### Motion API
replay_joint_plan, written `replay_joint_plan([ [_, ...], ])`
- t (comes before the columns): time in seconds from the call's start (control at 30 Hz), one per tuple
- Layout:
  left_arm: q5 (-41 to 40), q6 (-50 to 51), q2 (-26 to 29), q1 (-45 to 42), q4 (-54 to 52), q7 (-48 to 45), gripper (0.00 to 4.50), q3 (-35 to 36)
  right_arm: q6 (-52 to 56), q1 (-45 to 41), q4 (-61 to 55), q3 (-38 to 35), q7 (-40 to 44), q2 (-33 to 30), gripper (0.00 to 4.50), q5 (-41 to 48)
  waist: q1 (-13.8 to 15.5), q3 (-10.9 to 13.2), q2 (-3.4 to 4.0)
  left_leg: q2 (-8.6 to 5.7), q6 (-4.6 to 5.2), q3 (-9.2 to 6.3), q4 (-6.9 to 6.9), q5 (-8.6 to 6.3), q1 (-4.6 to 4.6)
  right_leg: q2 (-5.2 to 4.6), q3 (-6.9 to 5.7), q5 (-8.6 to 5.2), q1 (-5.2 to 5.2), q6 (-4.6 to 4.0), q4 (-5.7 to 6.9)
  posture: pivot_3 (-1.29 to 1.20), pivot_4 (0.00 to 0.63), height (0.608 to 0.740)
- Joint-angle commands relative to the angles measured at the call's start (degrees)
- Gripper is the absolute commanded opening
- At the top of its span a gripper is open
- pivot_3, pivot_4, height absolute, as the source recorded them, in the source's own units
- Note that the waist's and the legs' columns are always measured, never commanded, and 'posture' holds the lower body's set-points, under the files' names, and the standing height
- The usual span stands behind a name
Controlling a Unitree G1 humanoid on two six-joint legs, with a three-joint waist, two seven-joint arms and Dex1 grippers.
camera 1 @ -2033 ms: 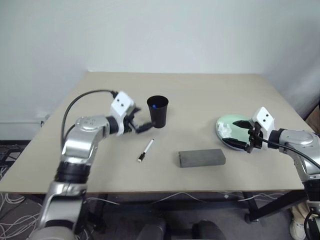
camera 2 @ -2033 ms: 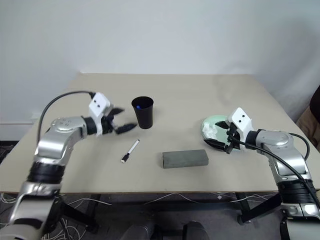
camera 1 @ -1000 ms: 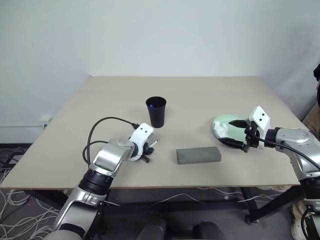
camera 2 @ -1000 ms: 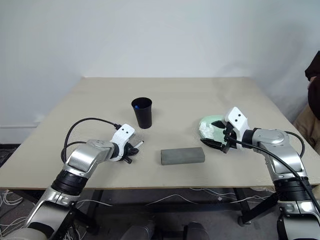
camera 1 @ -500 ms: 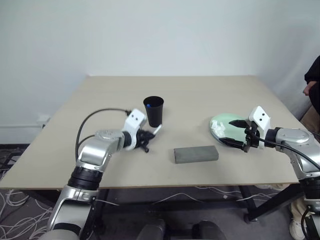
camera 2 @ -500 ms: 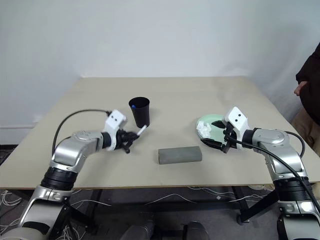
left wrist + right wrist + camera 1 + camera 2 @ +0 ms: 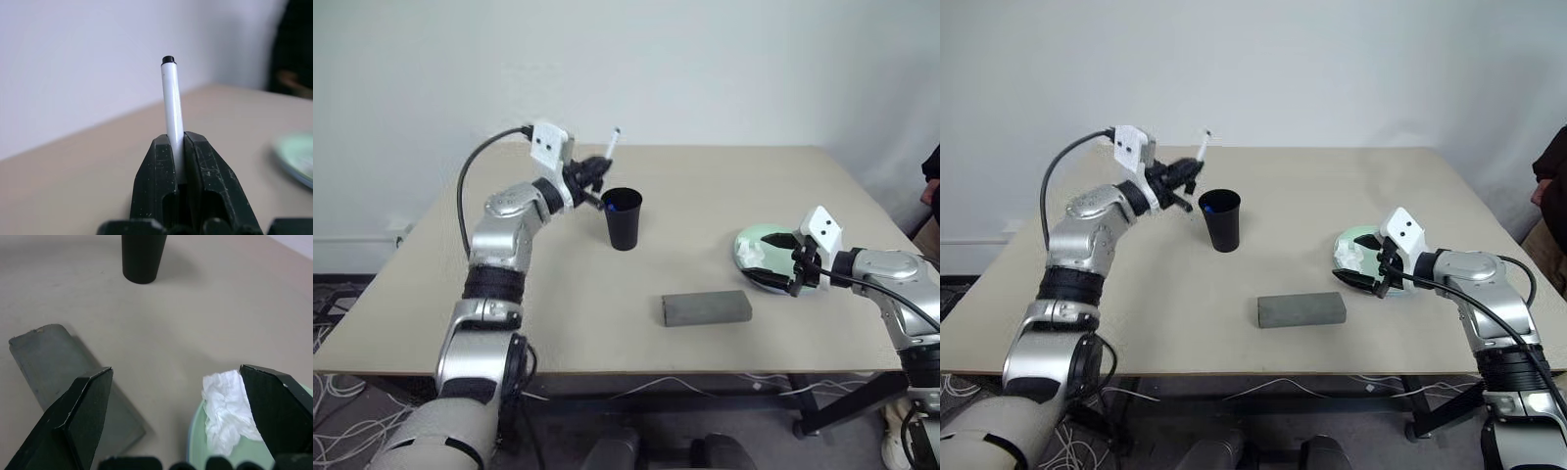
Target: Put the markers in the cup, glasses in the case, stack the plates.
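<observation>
The left gripper is clamped on a black-capped marker, raised just left of the black cup, where a blue-capped marker already sits. The grey case lies closed at near centre. The right gripper hangs wide open by the mint plate; its wrist view reveals crumpled tissue on it.

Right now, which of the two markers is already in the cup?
The blue-capped marker, its tip showing inside the black cup. The other marker is held above the table in the left gripper.
</observation>
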Motion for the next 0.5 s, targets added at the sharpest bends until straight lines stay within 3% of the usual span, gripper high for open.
replay_joint_plan([
  [0.03,2.7,-11.3,-2.4,-4.6,9.5,6.0,0.07,1.3,-0.9,-1.9,-0.4,-1.0,-0.1,-0.1,4.5,0.2,0.5,0.0,-0.02,-0.01,0.02,0.02,0.0,-0.01,-0.01,0.01,0.05,0.01,-0.01,0.0,-0.03,0.0,0.0,0.731],
  [0.27,3.4,-17.2,-6.4,-8.0,19.7,5.3,0.07,1.7,-0.9,-1.4,-0.9,-1.2,-0.3,0.3,4.5,0.3,0.7,0.0,-0.06,-0.03,0.1,0.02,0.25,-0.01,-0.82,0.0,0.02,0.07,-0.54,-0.06,0.03,0.0,0.0,0.731],
  [0.5,4.1,-19.2,-8.2,-8.5,23.0,5.1,0.07,1.5,-0.9,-1.0,-1.0,-1.5,-0.5,0.3,4.5,0.4,0.7,0.0,-0.06,-0.04,0.15,0.05,0.27,-0.02,-0.84,0.01,0.03,0.08,-0.56,-0.06,0.05,0.0,0.0,0.731],
])
